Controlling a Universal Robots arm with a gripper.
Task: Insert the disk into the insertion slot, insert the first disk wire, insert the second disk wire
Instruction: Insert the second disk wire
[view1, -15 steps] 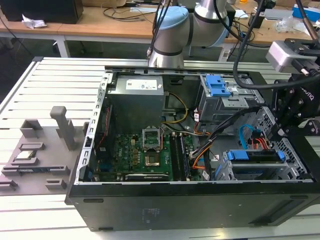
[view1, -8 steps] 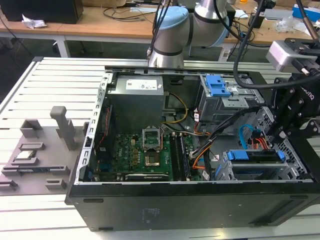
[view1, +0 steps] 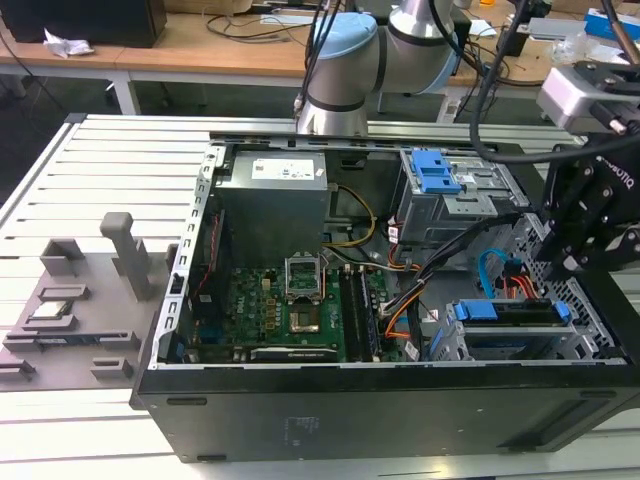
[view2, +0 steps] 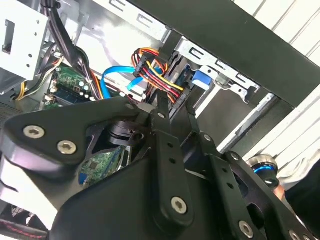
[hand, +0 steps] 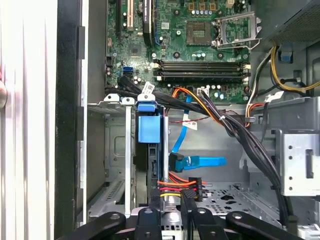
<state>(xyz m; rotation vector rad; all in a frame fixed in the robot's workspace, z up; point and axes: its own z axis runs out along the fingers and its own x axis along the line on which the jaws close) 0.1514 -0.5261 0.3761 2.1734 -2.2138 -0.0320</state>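
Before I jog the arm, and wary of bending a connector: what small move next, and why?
Probably ease the tool slightly toward the disk: it sits in the insertion slot, and the red-yellow wires at the tool's tip end just beside it.

The disk (view1: 500, 311) sits in the insertion slot (view1: 520, 342). The motherboard (view1: 290, 310) lies at the exterior view's left, the cage (view1: 455, 200) to its right.

Black cables (hand: 240, 131), a blue cable (hand: 200, 161) and coloured wires (hand: 175, 184) crowd the gap beside the disk (hand: 149, 131); the perforated floor (hand: 230, 195) beyond seems open.
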